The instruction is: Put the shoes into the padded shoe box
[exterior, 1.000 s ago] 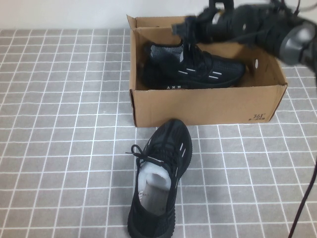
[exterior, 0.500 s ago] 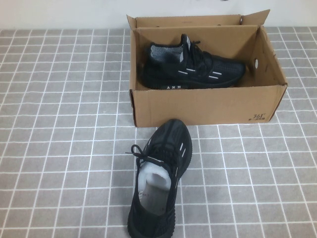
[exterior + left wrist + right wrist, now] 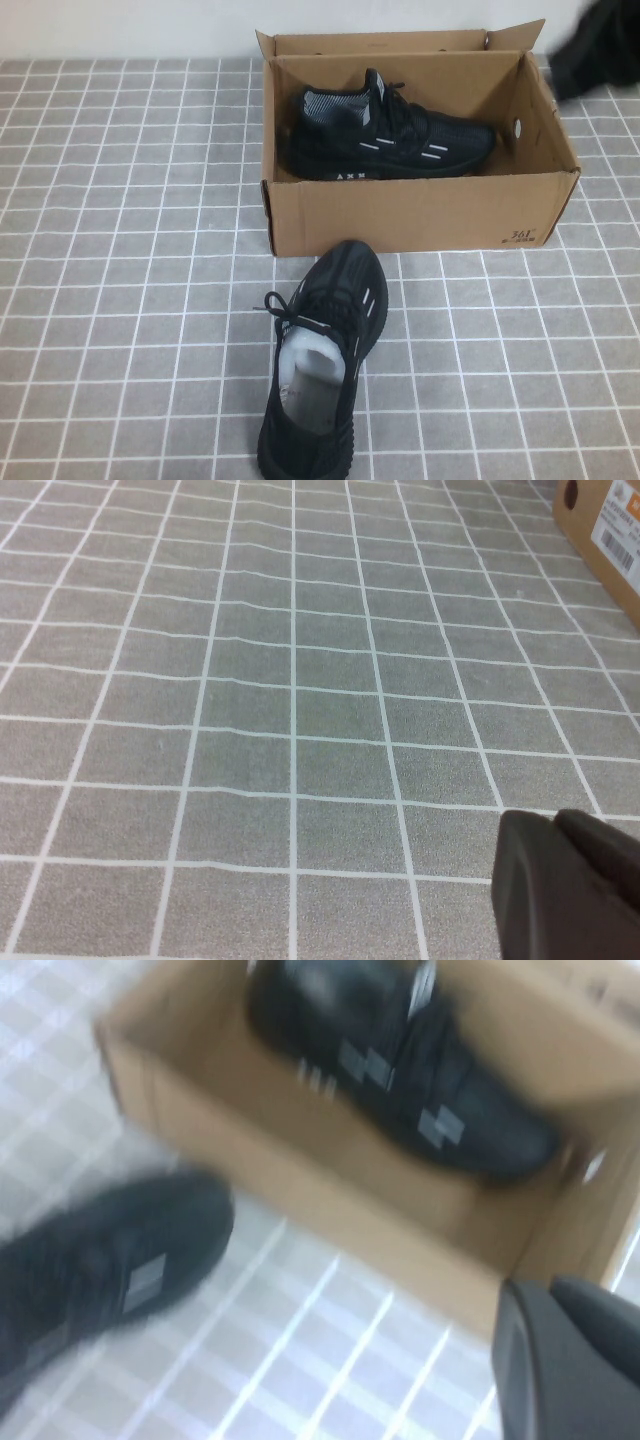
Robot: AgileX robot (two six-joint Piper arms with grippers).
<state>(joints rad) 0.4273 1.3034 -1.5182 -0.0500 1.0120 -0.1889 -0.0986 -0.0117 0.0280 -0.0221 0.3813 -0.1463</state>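
The right arm, absent from the high view half a second ago, has come back in at the far right corner, so the right hand (image 3: 575, 1360) now sits up beyond the right end of the cardboard shoe box (image 3: 415, 215); whether it is spread or pressed together I cannot tell. The left hand (image 3: 565, 885) hangs low over bare counter (image 3: 120, 250), well apart from the work, its state equally unclear. One black knit sneaker (image 3: 390, 140) already sits upright inside the box. The second sneaker (image 3: 322, 365) rests on the counter, toe just short of the box front. It looks light and soft-sided, likely to fold under a pinch; the collar beside its white paper stuffing (image 3: 312, 375) seems the firmest hold.
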